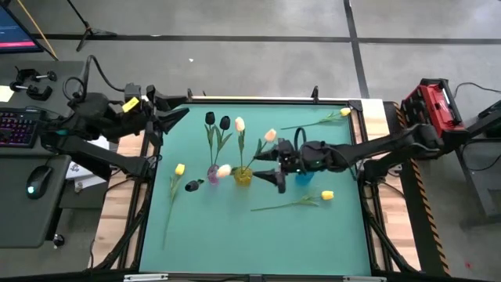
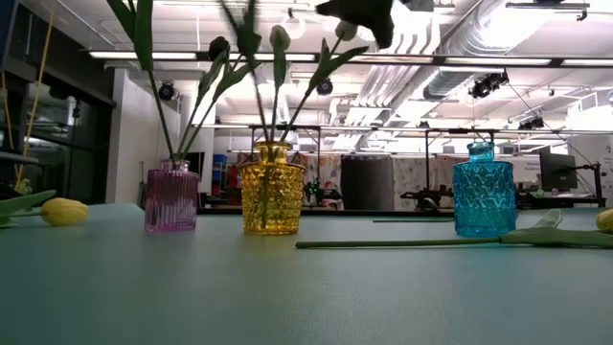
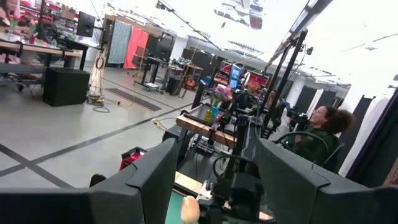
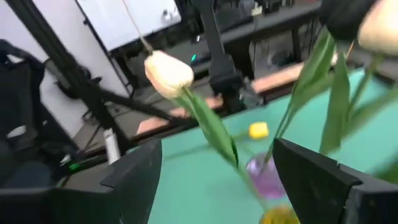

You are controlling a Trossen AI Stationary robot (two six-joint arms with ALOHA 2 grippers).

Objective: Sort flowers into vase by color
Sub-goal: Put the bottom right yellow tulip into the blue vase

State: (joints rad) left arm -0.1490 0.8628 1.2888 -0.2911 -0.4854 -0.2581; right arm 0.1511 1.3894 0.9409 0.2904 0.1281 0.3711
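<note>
Three small glass vases stand mid-table: purple, yellow and blue. Black tulips stand in the purple vase, cream tulips in the yellow one. My right gripper is open beside the yellow vase. In the right wrist view, a cream tulip slants between its spread fingers without touching them, its stem running down toward the yellow vase. Yellow tulips lie flat on the mat. My left gripper waits open at the far left corner.
The blue vase holds no flowers and sits under my right arm. A loose stem lies in front of it. The near half of the green mat is mostly bare. A keyboard and mouse lie off the table's left side, and a person sits in the room beyond.
</note>
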